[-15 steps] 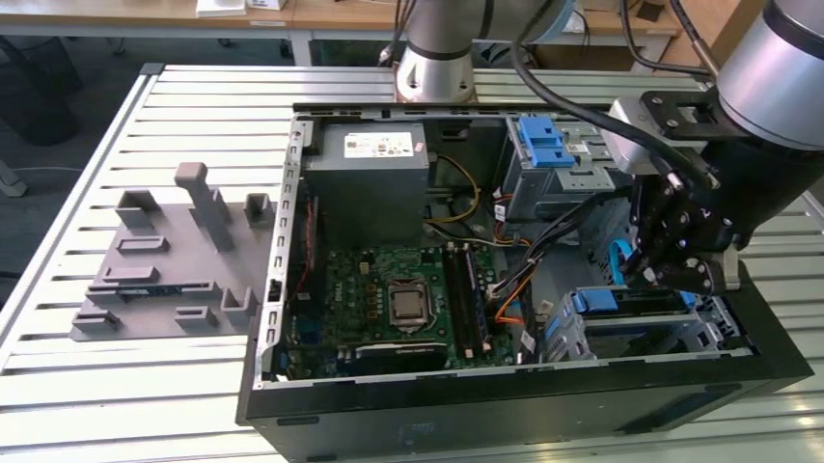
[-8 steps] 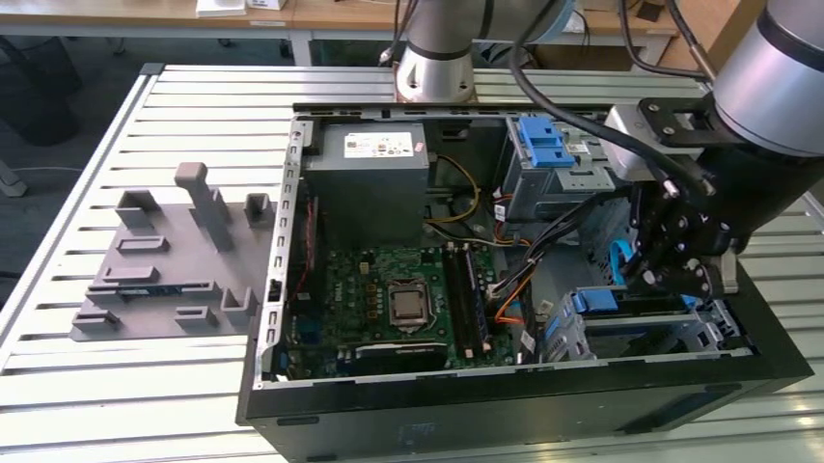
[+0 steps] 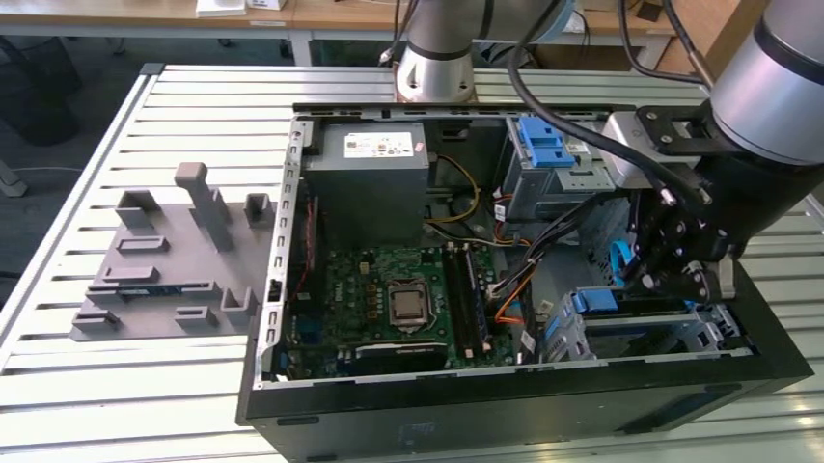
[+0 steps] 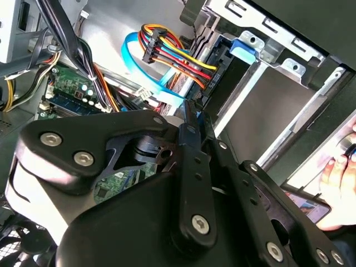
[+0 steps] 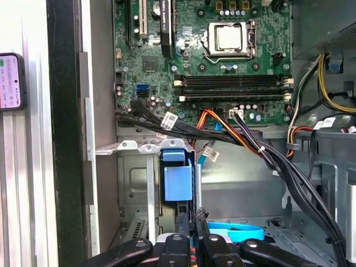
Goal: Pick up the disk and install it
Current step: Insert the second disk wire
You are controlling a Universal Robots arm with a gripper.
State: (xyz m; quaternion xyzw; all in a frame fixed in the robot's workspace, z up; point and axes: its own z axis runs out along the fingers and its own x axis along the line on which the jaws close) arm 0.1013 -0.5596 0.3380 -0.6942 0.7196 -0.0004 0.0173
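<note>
My gripper [image 3: 644,285] reaches down into the open computer case [image 3: 277,289] on the exterior view's right, over the metal drive cage [image 3: 696,333]. In both wrist views its two black fingers stand pressed together, shut, with only a thin teal sliver between them. Their tips [image 5: 192,214] are right beside the bright-blue latch piece [image 5: 178,181] in the cage's slot [image 5: 133,183]. That latch [image 4: 245,47] also caps the cage [image 4: 289,61] in the second wrist view. The disk itself is hidden from me.
A flat blue cable [image 4: 136,55] and a coloured wire bundle [image 4: 178,55] curl close to the fingers. The motherboard [image 3: 399,299], power supply [image 3: 373,169] and an upper bay with a blue part [image 3: 547,145] crowd the case. A grey fixture [image 3: 168,260] lies on the table. A person's hand [image 4: 339,172] is near a phone [image 4: 303,206].
</note>
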